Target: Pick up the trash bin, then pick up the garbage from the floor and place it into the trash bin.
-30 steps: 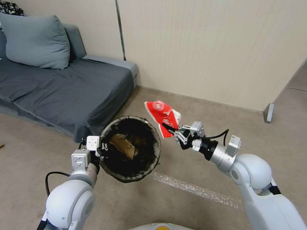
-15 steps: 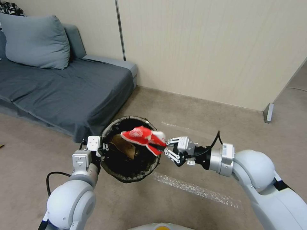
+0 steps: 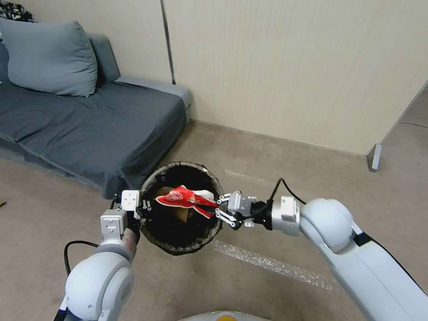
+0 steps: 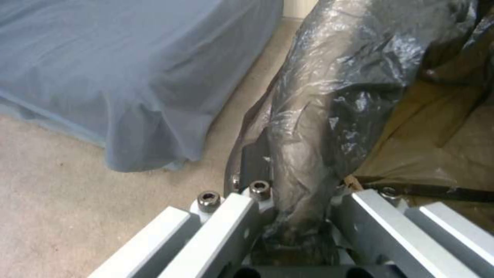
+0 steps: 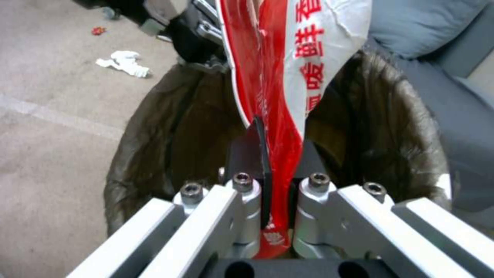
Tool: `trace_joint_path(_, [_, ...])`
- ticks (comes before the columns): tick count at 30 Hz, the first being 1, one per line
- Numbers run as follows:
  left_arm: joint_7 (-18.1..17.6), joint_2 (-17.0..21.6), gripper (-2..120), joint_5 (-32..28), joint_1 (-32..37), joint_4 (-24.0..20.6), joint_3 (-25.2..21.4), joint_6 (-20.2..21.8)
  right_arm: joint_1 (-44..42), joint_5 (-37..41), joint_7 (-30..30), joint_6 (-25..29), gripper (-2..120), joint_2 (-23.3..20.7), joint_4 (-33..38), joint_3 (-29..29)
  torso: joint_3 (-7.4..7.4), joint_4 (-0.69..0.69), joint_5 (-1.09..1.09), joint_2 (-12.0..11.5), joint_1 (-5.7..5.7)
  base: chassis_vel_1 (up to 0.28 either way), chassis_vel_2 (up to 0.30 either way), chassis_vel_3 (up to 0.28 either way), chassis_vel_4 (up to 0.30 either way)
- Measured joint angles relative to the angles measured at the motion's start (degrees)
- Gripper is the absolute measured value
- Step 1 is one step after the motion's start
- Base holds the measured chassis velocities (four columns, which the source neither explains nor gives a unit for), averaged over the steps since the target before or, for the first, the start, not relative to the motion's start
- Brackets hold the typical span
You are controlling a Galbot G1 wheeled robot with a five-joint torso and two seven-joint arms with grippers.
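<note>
— Where's the bin?
— The left gripper [image 3: 141, 208] clamps the bagged rim of the trash bin [image 3: 180, 243], lifted beside the sofa [image 3: 89, 125].
— And the cup?
— The right gripper [image 3: 217, 208] pinches the flattened red-and-white cup [image 3: 185, 197] over the bin's opening.

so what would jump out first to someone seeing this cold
The crumpled red-and-white cup, pinched in the right gripper, hangs over the mouth of the trash bin. The left gripper clamps the bin's bag-lined rim, holding it up beside the grey sofa.
</note>
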Motion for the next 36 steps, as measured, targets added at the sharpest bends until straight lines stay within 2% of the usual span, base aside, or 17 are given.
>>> trace_joint_path(7, [0.1, 0.0, 0, 0.0, -0.1, 0.3, -0.1, 0.0, 4.7, 2.9, 4.2, -1.2, 1, 2.5, -4.8, -5.6, 0.00, -0.01, 0.00, 0.0, 0.00, 0.000, 0.000, 0.000, 0.000])
trace_joint_path(13, [0.1, 0.1, 0, -0.1, -0.2, 0.4, -0.2, 0.0, 5.5, 3.4, 6.2, -1.7, 1, 2.8, -5.6, -6.3, 0.00, -0.01, 0.00, 0.0, 0.00, 0.000, 0.000, 0.000, 0.000])
trace_joint_path(15, [0.1, 0.2, 0, -0.2, -0.3, 0.4, -0.2, 0.0, 5.0, 3.1, 6.7, -1.7, 9, 2.7, -5.8, -6.1, 0.00, -0.02, 0.00, 0.0, 0.00, 0.000, 0.000, 0.000, 0.000])
trace_joint_path(16, [0.1, 0.2, 0, -0.2, -0.3, 0.4, -0.2, 0.0, 5.0, 3.1, 6.7, -1.7, 9, 2.7, -5.8, -6.1, 0.00, -0.02, 0.00, 0.0, 0.00, 0.000, 0.000, 0.000, 0.000])
trace_joint_path(19, [-0.1, 0.1, 0, -1.3, -0.3, 0.4, -0.2, 0.0, 3.9, 3.0, 7.7, -1.6, 25, 2.4, -6.1, -5.6, 0.00, -0.01, 0.00, 0.0, 0.00, 0.000, 0.000, 0.000, 0.000])
trace_joint_path(22, [-0.2, 0.1, 0, -1.6, -0.4, 0.3, -0.2, 0.0, 3.5, 2.9, 8.3, -1.3, 30, 2.3, -6.3, -5.4, 0.00, -0.02, 0.00, 0.0, 0.00, 0.000, 0.000, 0.000, 0.000])
trace_joint_path(23, [-0.3, 0.1, 0, -1.6, -0.4, 0.2, -0.2, 0.0, 3.4, 2.7, 8.7, -0.8, 39, 2.4, -6.9, -5.2, 0.00, -0.01, 0.01, 0.0, 0.00, 0.000, 0.000, 0.000, 0.000])
trace_joint_path(24, [-0.3, 0.1, 0, -1.6, -0.4, 0.2, -0.2, 0.0, 3.4, 2.7, 8.7, -0.8, 39, 2.4, -6.9, -5.2, 0.00, -0.01, 0.01, 0.0, 0.00, 0.000, 0.000, 0.000, 0.000])
trace_joint_path(27, [-0.3, 0.2, 0, -1.6, -0.4, 0.0, -0.2, 0.0, 3.2, 2.7, 9.2, -0.4, 52, 2.4, -7.5, -4.6, 0.00, -0.01, 0.00, 0.0, 0.00, 0.000, 0.000, 0.000, 0.000])
trace_joint_path(29, [-0.3, 0.3, 0, -1.6, -0.4, -0.1, -0.2, 0.0, 3.1, 2.7, 9.4, -0.4, 56, 2.4, -7.6, -4.5, 0.00, -0.01, 0.01, 0.0, 0.00, 0.000, 0.000, 0.000, 0.000])
trace_joint_path(33, [-0.3, 0.5, 0, -1.7, -0.3, -0.3, -0.2, 0.0, 2.5, 2.7, 10.1, -0.4, 75, 2.4, -7.8, -4.2, 0.00, -0.02, 0.01, 0.0, 0.00, 0.000, 0.000, 0.000, 0.000])
trace_joint_path(34, [-0.3, 0.6, 0, -1.7, -0.3, -0.3, -0.2, 0.0, 2.4, 2.7, 10.1, -0.4, 75, 2.4, -7.8, -4.2, 0.00, -0.01, 0.01, 0.0, -0.01, 0.000, 0.000, 0.000, 0.000])
trace_joint_path(36, [-0.4, 0.7, 0, -1.7, -0.3, -0.4, -0.2, 0.0, 2.1, 2.7, 10.3, -0.4, 87, 2.5, -7.8, -4.0, 0.00, -0.01, 0.01, 0.0, 0.00, 0.000, 0.000, 0.000, 0.000])
